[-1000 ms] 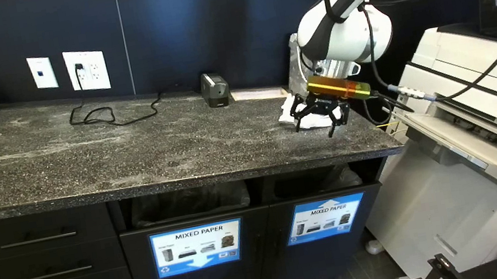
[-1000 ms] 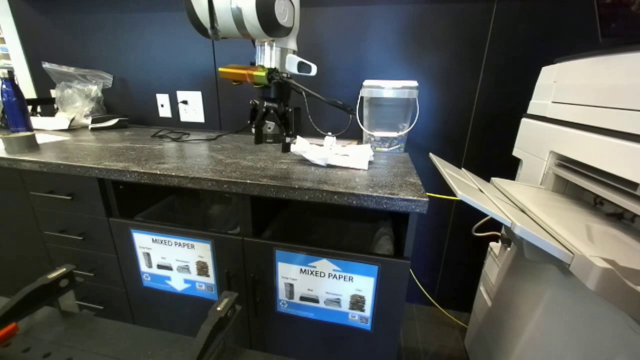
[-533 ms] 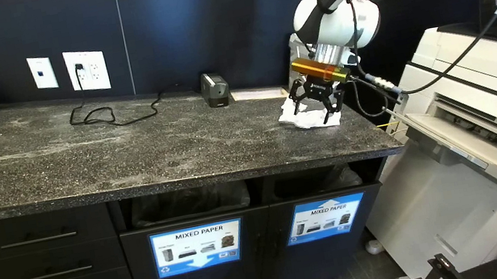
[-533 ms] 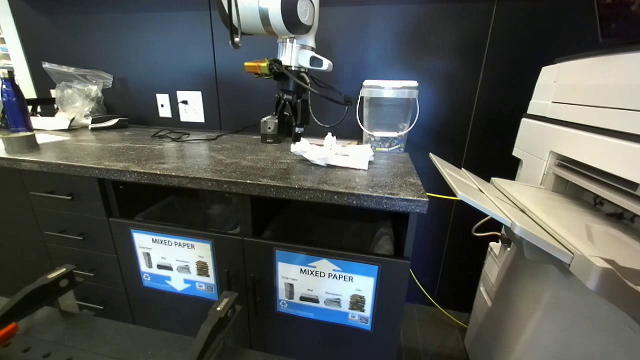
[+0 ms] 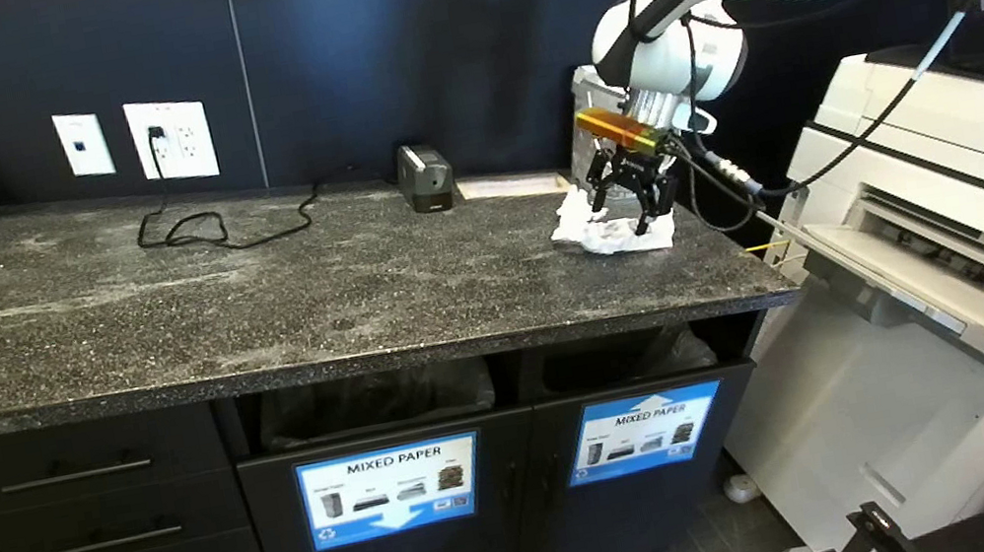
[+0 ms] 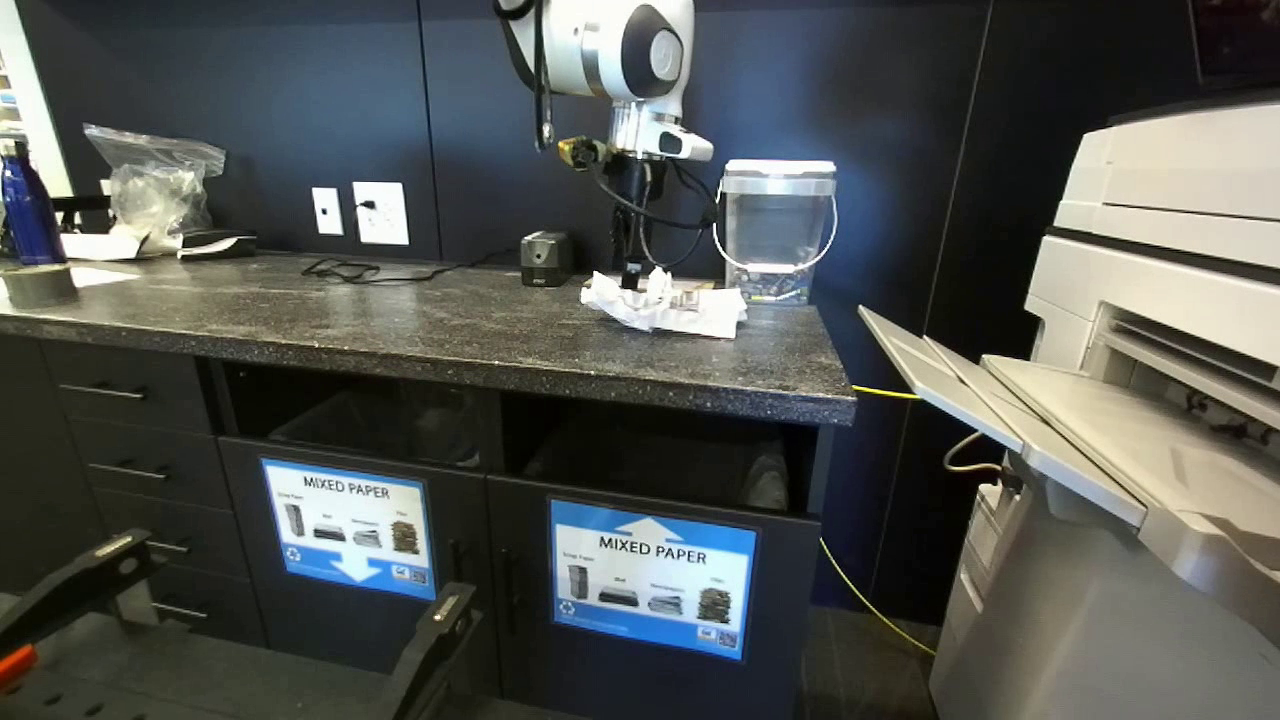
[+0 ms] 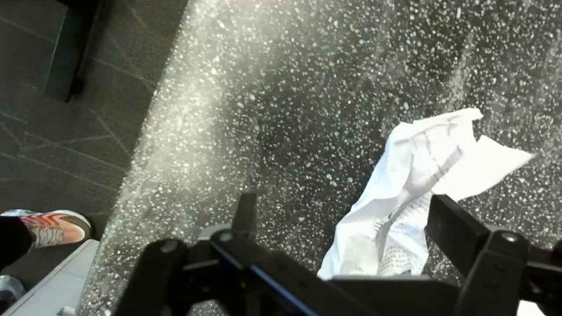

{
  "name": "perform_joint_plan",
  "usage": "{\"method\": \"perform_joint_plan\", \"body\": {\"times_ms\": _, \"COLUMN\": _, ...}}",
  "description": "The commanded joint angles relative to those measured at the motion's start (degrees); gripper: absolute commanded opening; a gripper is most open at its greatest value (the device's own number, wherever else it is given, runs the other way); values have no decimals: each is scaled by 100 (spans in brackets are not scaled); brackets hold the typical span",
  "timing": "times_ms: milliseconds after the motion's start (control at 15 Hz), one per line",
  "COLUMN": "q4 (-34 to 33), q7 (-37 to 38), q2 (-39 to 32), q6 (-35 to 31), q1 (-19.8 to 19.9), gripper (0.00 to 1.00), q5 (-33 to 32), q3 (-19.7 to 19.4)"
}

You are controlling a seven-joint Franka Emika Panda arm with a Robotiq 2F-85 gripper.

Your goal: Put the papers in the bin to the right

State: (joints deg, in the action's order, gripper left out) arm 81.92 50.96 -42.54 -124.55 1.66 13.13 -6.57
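We find the black two-finger gripper point(image 7: 344, 215) w/ jaws spread wide apart, low over the crumpled white printed papers point(image 7: 388, 210) on the dark speckled bench point(image 5: 286, 300); contact: can't tell. Below, in the black cabinet front point(image 6: 620, 685), we ID the dark rectangular bin slot point(image 6: 650, 460), rt. of two, w/ blue-and-white MIXED PAPER label point(image 6: 652, 585) underneath.

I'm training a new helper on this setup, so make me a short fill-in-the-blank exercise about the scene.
The tool is ____, not shut.
The crumpled papers are coloured ____.
On the right-hand bin, the label shows an arrow pointing ____.
In both exterior views, the clear bucket stands to the ____ of the small boxy device.
Missing words: open; white; up; right.
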Motion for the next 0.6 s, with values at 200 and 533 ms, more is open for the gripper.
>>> {"method": "perform_joint_plan", "body": {"times_ms": 200, "q4": -1365, "q7": 859, "q2": -839, "q6": 341, "q1": 79, "gripper": 100, "q5": 275, "q3": 95}}
{"method": "perform_joint_plan", "body": {"times_ms": 533, "q4": -2041, "q7": 1294, "q2": -1293, "q6": 569, "q1": 59, "gripper": 100, "q5": 193, "q3": 195}}
